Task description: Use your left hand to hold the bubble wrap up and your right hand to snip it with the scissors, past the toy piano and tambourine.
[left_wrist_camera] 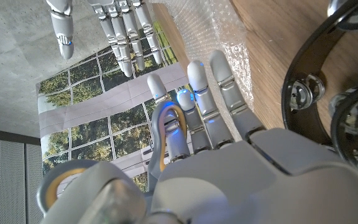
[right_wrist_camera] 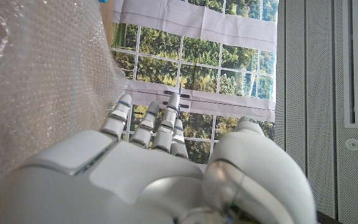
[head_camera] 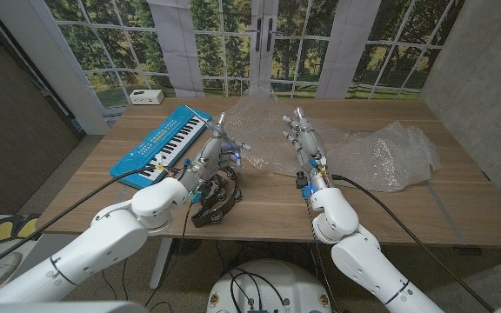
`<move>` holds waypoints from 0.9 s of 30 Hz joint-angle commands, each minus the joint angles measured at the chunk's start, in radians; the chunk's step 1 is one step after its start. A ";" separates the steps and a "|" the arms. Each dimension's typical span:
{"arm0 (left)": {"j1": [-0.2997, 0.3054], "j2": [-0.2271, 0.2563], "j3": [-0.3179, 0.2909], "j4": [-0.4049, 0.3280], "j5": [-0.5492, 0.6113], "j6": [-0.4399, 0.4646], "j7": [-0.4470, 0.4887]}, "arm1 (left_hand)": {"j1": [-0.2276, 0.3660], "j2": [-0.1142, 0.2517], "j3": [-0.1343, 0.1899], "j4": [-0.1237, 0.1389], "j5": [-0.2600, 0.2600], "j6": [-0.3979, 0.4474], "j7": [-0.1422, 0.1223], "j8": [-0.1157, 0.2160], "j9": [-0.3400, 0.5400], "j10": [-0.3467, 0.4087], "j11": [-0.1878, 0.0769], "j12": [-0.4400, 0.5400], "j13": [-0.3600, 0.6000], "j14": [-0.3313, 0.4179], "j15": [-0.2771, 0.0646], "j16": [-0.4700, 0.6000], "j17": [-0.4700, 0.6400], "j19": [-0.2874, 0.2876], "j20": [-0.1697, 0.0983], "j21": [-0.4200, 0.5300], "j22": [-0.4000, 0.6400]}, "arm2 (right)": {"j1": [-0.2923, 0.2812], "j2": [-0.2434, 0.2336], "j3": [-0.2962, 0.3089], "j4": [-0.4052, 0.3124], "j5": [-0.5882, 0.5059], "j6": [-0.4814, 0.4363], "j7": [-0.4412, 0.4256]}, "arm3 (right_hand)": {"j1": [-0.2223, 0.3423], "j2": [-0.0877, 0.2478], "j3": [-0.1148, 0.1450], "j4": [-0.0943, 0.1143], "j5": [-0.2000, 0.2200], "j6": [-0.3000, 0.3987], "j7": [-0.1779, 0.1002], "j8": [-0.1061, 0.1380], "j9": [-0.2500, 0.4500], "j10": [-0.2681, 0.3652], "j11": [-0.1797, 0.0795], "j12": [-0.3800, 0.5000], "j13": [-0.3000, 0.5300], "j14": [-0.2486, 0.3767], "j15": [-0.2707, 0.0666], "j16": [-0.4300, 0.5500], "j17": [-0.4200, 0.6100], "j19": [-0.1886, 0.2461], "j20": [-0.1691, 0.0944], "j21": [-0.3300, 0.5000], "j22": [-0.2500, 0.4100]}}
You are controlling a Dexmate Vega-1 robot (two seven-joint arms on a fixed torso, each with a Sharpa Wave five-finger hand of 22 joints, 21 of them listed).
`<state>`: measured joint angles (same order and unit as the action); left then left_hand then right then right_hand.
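In the head view, the left hand (head_camera: 214,148) is sitting left of centre, fingers reaching up the frame toward the wrap (head_camera: 355,148), holding a pair of scissors. The wrap is lying crumpled across the table (head_camera: 407,213) from the centre to the right, with a bunched part rising at upper centre. The right hand (head_camera: 301,137) is standing just right of centre, fingers straight and spread, over the middle of the wrap; whether it is touching the wrap I cannot tell. The piano (head_camera: 162,146) is lying at a slant in the upper left of the table, and the tambourine (head_camera: 216,198) is sitting below the left hand, near the table's front edge. A white box (head_camera: 145,96) is resting on the table's back left corner.

In the left wrist view, the left hand (left_wrist_camera: 204,124) is taking up the lower middle, fingers extended and apart, holding the scissors by their handles. The right hand (left_wrist_camera: 107,28) is showing at top left, its fingers spread. The wrap (left_wrist_camera: 207,28) is lying at top centre, the tambourine (left_wrist_camera: 328,106) along the right edge.

In the right wrist view, the right hand (right_wrist_camera: 148,162) is filling the lower frame, fingers straight and close together, gripping nothing. The wrap (right_wrist_camera: 42,81) is hanging across the left half, just beside the fingers.
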<state>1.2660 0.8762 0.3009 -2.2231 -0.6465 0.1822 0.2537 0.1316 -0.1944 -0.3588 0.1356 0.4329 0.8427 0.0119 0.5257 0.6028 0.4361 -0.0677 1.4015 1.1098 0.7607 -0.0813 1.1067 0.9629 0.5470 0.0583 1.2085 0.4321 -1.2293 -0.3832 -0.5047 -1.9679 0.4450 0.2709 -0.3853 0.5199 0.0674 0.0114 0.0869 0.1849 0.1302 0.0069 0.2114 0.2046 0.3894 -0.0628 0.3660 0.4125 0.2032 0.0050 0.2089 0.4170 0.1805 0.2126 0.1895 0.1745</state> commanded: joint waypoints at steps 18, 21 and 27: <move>-0.046 0.088 0.022 -0.039 0.001 0.083 -0.067 | 0.030 0.001 -0.002 -0.056 0.038 0.045 0.049 0.068 0.083 0.094 -0.051 0.151 0.128 0.105 -0.104 0.040 -0.016 0.102 -0.059 0.050 0.024 | -0.003 0.007 0.003 0.006 -0.024 -0.005 -0.037 | 0.001 0.012 0.008 -0.007 -0.001 0.005 -0.006 0.004 0.000 0.014 0.002 -0.012 -0.005 0.007 -0.001 0.007 -0.010 -0.004 0.002 0.005 0.003; -0.047 0.096 0.018 -0.039 -0.007 0.080 -0.080 | 0.032 0.001 -0.003 -0.059 0.040 0.054 0.049 0.075 0.091 0.103 -0.054 0.160 0.128 0.114 -0.105 0.040 -0.020 0.104 -0.059 0.051 0.025 | -0.005 0.005 0.005 0.004 -0.012 -0.007 -0.030 | 0.001 0.012 0.008 -0.008 -0.001 0.006 -0.006 0.004 -0.001 0.016 0.002 -0.013 -0.006 0.001 0.000 0.005 -0.012 -0.004 0.002 0.005 0.003; -0.050 0.097 0.014 -0.025 -0.038 0.073 -0.108 | 0.033 0.002 -0.002 -0.064 0.043 0.065 0.046 0.086 0.105 0.117 -0.058 0.171 0.129 0.124 -0.115 0.055 -0.002 0.114 -0.065 0.059 0.032 | -0.007 0.005 0.008 0.003 -0.021 -0.014 -0.041 | 0.000 0.012 0.008 -0.010 -0.002 0.006 -0.006 0.005 -0.001 0.020 0.002 -0.015 -0.008 -0.006 -0.001 0.004 -0.014 -0.003 0.002 0.005 0.003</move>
<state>1.2228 0.9552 0.3217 -2.2550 -0.6486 0.2530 0.1854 0.1562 -0.1888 -0.3579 0.0768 0.4673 0.8452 0.0123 0.6018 0.7004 0.4668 -0.0511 1.5641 1.2340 0.8723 -0.1127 1.1534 0.9530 0.6480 -0.0068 1.2592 0.4583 -1.2354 -0.3825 -0.4993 -1.9678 0.4451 0.2680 -0.4031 0.5160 0.0713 0.0197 0.0786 0.1849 0.1302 0.0070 0.2114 0.2047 0.3984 -0.0643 0.3543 0.4033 0.2052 0.0032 0.2089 0.4032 0.1805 0.2127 0.1895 0.1744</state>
